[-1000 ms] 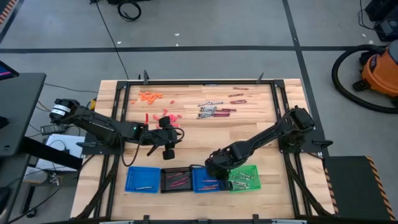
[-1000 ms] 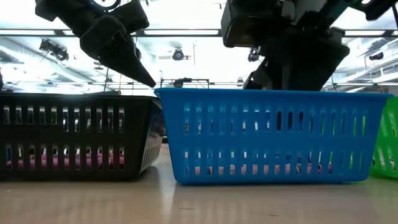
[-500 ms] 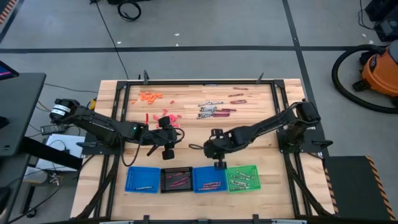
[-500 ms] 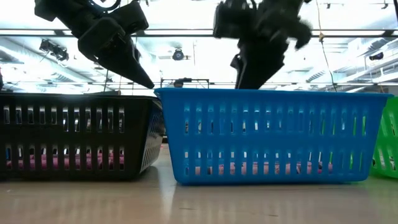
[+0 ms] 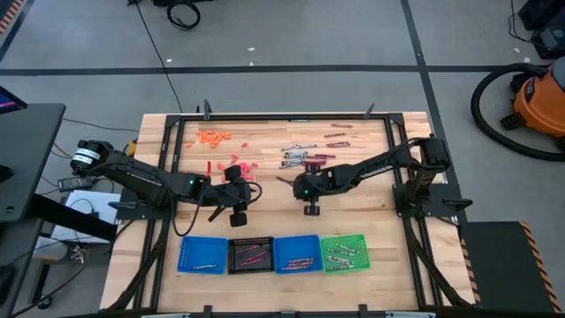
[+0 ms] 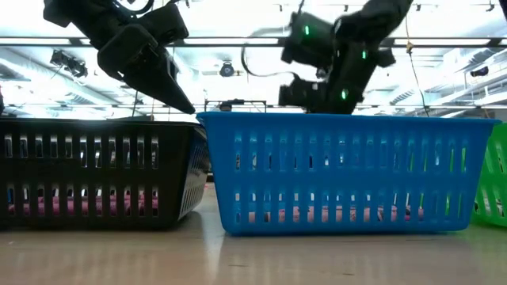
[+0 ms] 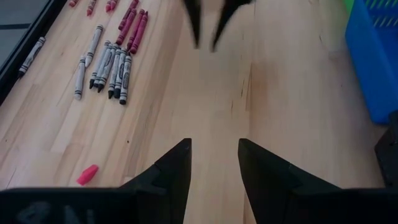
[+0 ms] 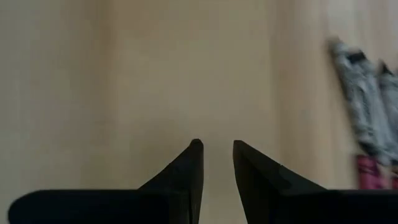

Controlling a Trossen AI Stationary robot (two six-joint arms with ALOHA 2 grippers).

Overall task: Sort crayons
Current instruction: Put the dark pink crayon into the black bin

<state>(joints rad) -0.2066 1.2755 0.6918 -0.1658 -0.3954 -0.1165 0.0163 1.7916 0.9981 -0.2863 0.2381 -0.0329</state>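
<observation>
My right fingers (image 5: 284, 182) hang released over bare pale wooden counter (image 5: 371, 212), near the loose grey and maroon wax crayons (image 5: 298, 158) lying farther back. My left fingers (image 5: 258, 189) wait released, holding nothing, beside small red bits (image 5: 243, 165), beyond the row of slotted plastic trays (image 5: 297, 253).

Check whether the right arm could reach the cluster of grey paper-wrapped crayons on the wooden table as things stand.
Probably yes. The right end effector hangs open and empty just short of the cluster of grey paper-wrapped crayons, with only bare wooden table between. The left end effector waits off to the side, out of the way.
</observation>
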